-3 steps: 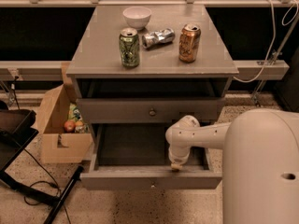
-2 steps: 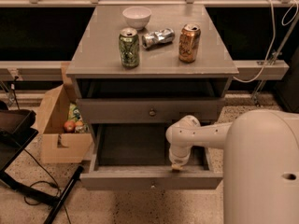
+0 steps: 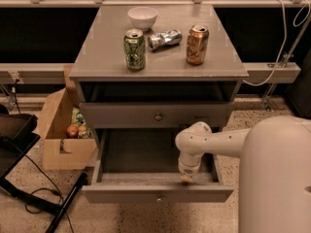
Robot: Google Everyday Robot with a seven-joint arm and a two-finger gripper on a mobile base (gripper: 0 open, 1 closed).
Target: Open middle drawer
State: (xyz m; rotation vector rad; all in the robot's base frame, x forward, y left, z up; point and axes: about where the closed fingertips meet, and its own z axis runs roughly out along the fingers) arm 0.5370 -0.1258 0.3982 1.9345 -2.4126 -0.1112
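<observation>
The middle drawer (image 3: 158, 193) stands pulled well out beneath the closed drawer (image 3: 121, 115), so the opening looks all but done. The gripper (image 3: 186, 177) hangs just inside its near front wall, and whether it grips anything I cannot tell; next, I judge, it should keep pulling the drawer out. The counter (image 3: 107, 57) carries a green can (image 3: 134, 49), an orange can (image 3: 197, 44), a crushed can (image 3: 164, 39) and a white bowl (image 3: 143, 17), with a cardboard box (image 3: 56, 135) on the floor to the left.
</observation>
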